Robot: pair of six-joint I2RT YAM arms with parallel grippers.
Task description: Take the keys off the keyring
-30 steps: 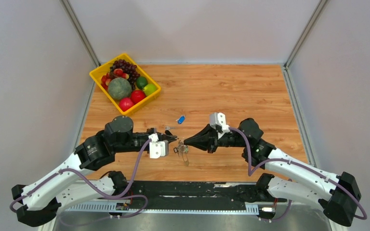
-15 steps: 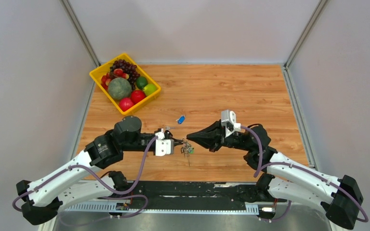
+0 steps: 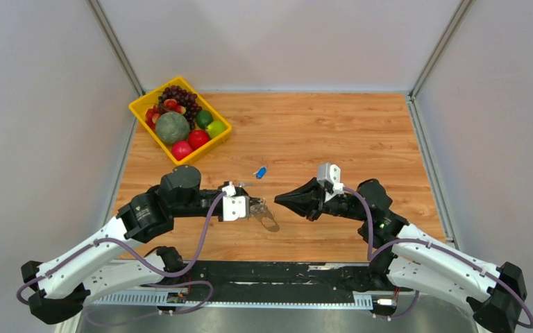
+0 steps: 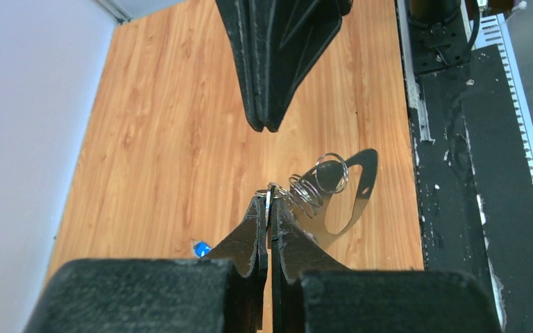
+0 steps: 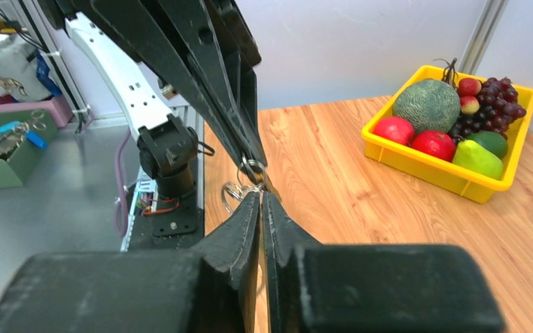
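Left gripper (image 4: 268,202) pinches the keyring (image 4: 305,195), the closed, empty right gripper (image 3: 278,200) facing it, blue tag (image 3: 260,171) beyond.

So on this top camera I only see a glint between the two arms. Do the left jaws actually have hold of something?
Observer: Yes. The left wrist camera shows the left gripper with its jaws shut on one loop of the keyring.
Operator: And the right one?
Observer: The right gripper has its jaws closed on nothing, stopping short of the loops.
Operator: Just one ring, then?
Observer: No, several linked wire loops fan out beside that grip.
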